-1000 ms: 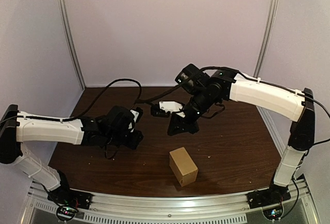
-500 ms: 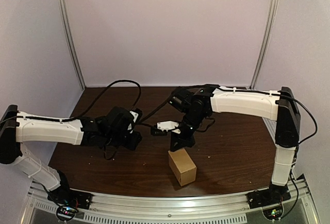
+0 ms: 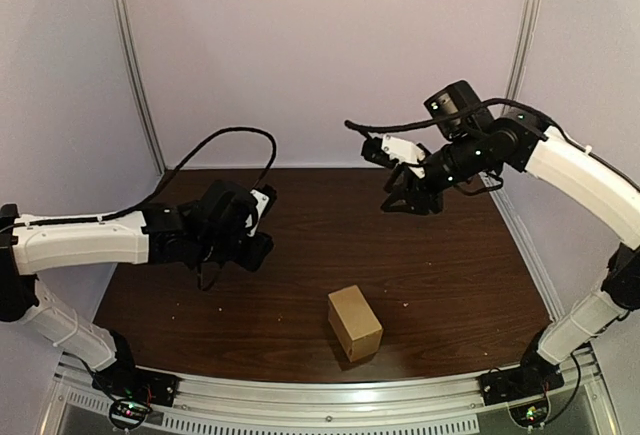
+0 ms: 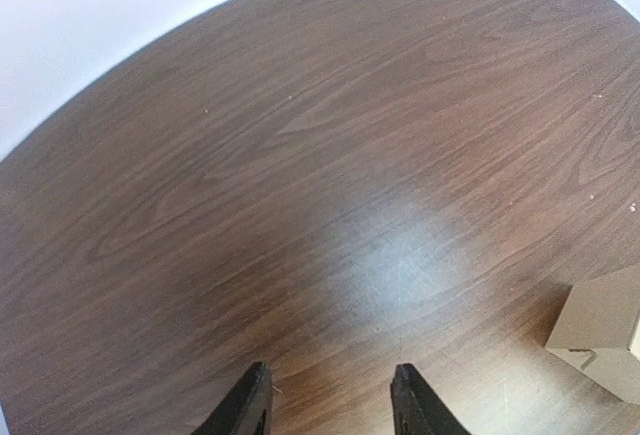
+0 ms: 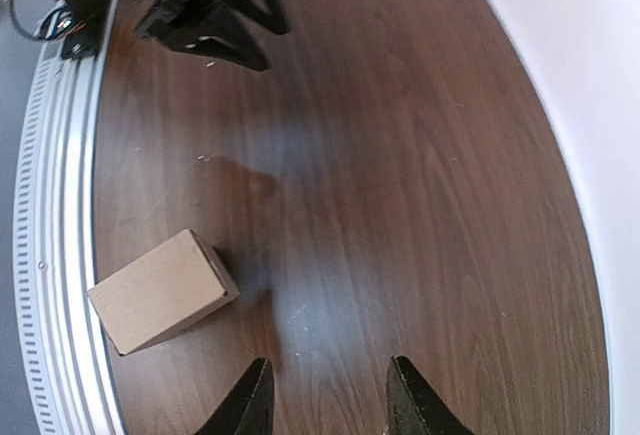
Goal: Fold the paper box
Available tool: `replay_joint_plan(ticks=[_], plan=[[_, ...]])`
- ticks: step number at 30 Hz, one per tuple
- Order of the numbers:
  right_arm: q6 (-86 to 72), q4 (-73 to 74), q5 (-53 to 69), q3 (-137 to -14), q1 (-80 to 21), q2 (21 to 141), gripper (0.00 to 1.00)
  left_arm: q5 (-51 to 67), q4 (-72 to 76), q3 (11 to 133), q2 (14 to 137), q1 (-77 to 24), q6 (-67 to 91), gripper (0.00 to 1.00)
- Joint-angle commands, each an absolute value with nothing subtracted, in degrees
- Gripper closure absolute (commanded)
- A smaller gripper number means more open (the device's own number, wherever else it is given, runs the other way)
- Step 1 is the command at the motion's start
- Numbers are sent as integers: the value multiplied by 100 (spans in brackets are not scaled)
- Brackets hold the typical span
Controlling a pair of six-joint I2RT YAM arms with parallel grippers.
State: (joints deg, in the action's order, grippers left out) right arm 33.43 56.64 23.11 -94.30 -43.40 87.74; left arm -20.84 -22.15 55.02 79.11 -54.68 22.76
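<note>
So the table [image 3: 450, 255] is a dark wood-grain top, with a straight far edge running up against the pale walls and a ribbed metal rail [image 3: 330, 402] along the near edge. Only real thing sitting on it is the paper box [image 3: 355, 322], plain brown, closed up, close to the near edge about mid-width and turned at an angle to it. A few tiny pale specks [image 3: 404, 304] lie scattered around, one just right of the box.
</note>
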Motion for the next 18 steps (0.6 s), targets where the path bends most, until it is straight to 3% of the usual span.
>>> replay_joint_plan(ticks=[1,2,3,5,7,12,18], plan=[[2800,4929,1639,-8843,-3862,7987,53,-2570,-2707,5908,7713,-5439,1527,54],[2657,4795,1557,-8753,-3699,7853,50,-2747,-2809,5994,7690,-5439,1403,49],[2502,4637,1337,-8655,-3553,7716,39,-2984,-2899,6062,7662,-5440,1259,40],[2095,4009,408,-8275,-3264,7492,3,-3496,-3089,6215,7660,-5417,1058,18],[1676,3232,-752,-7828,-3045,7409,0,-3774,-3295,6411,7721,-5361,940,3],[782,2528,-2345,-7112,-2712,7499,0,-3867,-3504,6679,7870,-5246,1330,3],[458,2394,-2132,-6964,-2628,7271,0,-3220,-3618,6984,8007,-5241,1830,2]])
